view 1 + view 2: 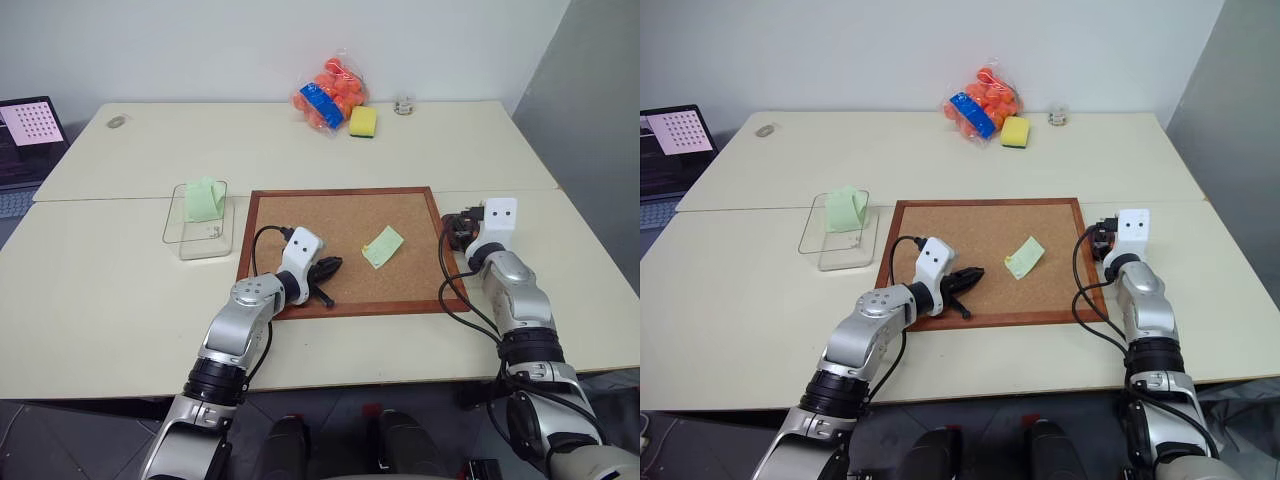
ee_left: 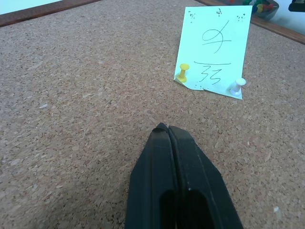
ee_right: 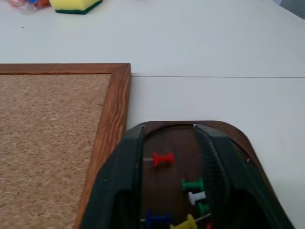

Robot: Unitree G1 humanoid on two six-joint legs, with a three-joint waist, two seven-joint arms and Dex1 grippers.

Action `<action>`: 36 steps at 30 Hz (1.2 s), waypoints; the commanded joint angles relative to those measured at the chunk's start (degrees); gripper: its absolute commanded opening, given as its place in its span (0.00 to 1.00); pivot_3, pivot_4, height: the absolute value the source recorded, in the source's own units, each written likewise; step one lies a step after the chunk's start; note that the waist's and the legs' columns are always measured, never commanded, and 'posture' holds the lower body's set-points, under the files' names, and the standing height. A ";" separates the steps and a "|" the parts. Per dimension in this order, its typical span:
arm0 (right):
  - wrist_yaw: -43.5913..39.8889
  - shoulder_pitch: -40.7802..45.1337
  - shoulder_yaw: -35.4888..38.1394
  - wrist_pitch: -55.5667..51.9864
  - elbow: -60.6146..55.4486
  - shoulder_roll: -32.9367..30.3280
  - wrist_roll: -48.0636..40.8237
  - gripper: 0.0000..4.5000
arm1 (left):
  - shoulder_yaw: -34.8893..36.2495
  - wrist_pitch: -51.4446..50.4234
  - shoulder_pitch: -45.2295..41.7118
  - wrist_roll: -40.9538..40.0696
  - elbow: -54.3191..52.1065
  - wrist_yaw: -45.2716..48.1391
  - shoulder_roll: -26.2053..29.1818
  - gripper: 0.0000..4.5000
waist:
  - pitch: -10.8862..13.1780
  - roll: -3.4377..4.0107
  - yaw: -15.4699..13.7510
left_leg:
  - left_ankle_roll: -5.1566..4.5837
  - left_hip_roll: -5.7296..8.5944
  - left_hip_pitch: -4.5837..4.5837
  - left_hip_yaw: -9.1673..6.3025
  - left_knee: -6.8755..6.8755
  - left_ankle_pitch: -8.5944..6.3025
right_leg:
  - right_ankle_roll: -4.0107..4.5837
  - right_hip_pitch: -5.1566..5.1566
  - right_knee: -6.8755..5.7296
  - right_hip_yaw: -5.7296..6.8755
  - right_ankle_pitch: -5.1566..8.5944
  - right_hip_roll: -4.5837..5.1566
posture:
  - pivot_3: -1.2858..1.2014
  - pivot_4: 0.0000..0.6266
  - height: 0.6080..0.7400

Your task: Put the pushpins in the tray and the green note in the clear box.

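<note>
Right wrist view: pushpins (image 3: 163, 159) in tray (image 3: 238, 135).

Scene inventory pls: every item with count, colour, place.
corkboard: 1, wood-framed, table centre
green note: 1, pale yellow-green, on corkboard, pinned
pushpins on note: 2, yellow, white
tray: 1, dark brown, right of corkboard
pushpins in tray: several; red, green, white, blue, yellow
clear box: 1, left of corkboard, mint folded sheet inside
bag of orange items: 1, far edge
sponge: 1, yellow
laptop: 1, far left
left gripper: shut, over corkboard
right gripper: open, over tray
</note>
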State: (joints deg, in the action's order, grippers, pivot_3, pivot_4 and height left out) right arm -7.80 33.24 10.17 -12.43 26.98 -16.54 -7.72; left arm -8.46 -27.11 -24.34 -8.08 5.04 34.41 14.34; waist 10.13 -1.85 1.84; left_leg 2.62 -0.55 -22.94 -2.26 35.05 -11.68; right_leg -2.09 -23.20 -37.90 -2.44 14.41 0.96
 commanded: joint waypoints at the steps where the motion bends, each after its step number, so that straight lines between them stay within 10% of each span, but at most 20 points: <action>1: 1.15 1.77 1.30 2.42 -0.74 -1.01 0.35 0.62 | -0.17 -0.23 0.40 -0.02 -0.58 -0.23 0.14 0.00 | 0.00 0.00 0.00 | 0.00 0.00 0.00 0.00 0.00 0.00 | 0.00 0.00 0.00 0.00 0.00 0.00 | 0.52 0.24 1.00; 7: -3.25 0.16 0.34 3.18 -4.85 -0.77 -2.40 0.88 | -0.36 -0.19 0.33 0.07 -0.61 -0.28 0.00 0.00 | 0.00 0.00 0.00 | 0.00 0.00 0.00 0.00 0.00 0.00 | 0.00 0.00 0.00 0.00 0.00 0.00 | 0.52 0.24 1.00; 17: -29.40 -14.49 -11.52 -0.26 -29.28 -3.46 -10.64 0.88 | -0.39 -0.17 0.30 0.17 -0.53 -0.13 0.11 0.00 | 0.00 0.01 -0.08 | 0.00 -0.02 -0.01 -0.05 0.00 0.00 | -0.16 0.02 0.02 0.04 0.09 -0.02 | 0.52 0.24 1.00; 36: -31.50 -9.92 -20.08 2.17 -18.00 -0.86 -2.08 0.88 | -0.62 -0.15 1.37 0.83 -1.55 -0.82 0.74 0.00 | 0.00 0.00 -0.09 | 0.00 -0.02 0.03 -0.05 0.04 0.00 | -0.22 0.01 -0.03 0.04 0.11 -0.02 | 0.52 0.24 1.00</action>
State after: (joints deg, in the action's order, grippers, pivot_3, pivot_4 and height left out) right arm -38.73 22.18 -10.14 -11.47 9.24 -17.09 -10.41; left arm -8.64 -27.07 -23.92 -7.74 4.55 34.12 14.75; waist 10.12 -1.84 1.75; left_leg 2.62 -0.58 -22.91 -2.31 35.09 -11.68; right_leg -2.31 -23.18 -37.93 -2.40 14.52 0.93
